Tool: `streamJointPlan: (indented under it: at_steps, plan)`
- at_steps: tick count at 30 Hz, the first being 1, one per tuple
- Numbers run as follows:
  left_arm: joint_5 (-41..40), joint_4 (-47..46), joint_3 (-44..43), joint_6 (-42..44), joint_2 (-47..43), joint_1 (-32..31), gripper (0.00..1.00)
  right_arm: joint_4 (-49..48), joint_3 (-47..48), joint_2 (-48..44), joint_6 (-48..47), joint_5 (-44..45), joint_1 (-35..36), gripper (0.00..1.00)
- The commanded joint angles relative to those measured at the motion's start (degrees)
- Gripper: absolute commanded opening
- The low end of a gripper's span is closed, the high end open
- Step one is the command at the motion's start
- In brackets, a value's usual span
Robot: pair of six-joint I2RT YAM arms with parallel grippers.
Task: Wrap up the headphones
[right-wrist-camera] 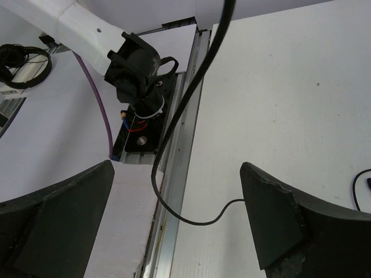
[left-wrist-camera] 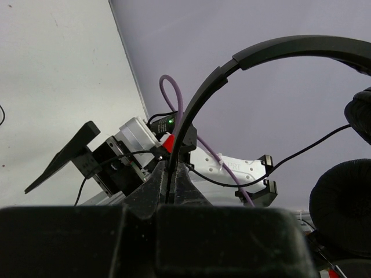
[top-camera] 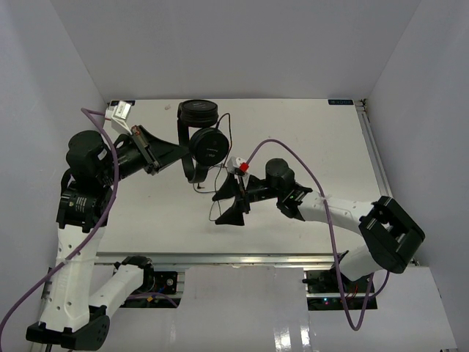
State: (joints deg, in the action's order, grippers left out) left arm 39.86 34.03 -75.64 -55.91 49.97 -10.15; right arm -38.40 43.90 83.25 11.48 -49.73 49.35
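- From above, the headphones [top-camera: 207,144] hang off the table [top-camera: 315,139] at about eleven o'clock from its middle. The left gripper [top-camera: 178,155] reaches in from their nine o'clock side and is clenched on the headband, probably to keep the set steady while the cord [top-camera: 229,132] gets wound.
- The right gripper [top-camera: 233,205] waits near the table's middle, at five o'clock from the earcups, jaws released wide, the loose cord trailing past it.
- The left wrist view shows the headband [left-wrist-camera: 200,104] pinched edge-on between the fingers, arching up toward one o'clock, and an earcup [left-wrist-camera: 342,208] dangling at four o'clock.
- The right wrist view shows the cord dropping from twelve o'clock between the spread fingers, touching neither. It looks lined up for a grab.
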Motion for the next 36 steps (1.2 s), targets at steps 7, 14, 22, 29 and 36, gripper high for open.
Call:
streamJointPlan:
  at_steps: [7, 14, 22, 29, 36]
  plan:
    - [-0.43, -4.27, -3.81, -5.22, -0.97, -0.10, 0.00, -6.13, 4.98, 5.02, 0.79, -2.27, 2.03, 0.56]
    - [-9.80, -3.66, -3.01, -7.05, -2.23, -0.13, 0.00, -0.42, 4.28, 2.09, -4.12, -0.36, 2.09, 0.13]
    - [-31.29, -1.66, 1.19, -6.01, -5.76, -0.13, 0.00, 20.98, 6.80, -6.18, -18.82, 12.45, -1.17, 0.08]
    - [-45.89, -0.32, 4.12, 0.72, -3.03, -0.08, 0.00, 45.13, 12.17, -12.61, -41.95, 30.37, -3.56, 0.08]
    - [-48.65, -1.33, 6.12, 6.94, 1.18, -0.13, 0.00, 55.22, 15.86, -14.88, -64.39, 58.19, -3.56, 0.08]
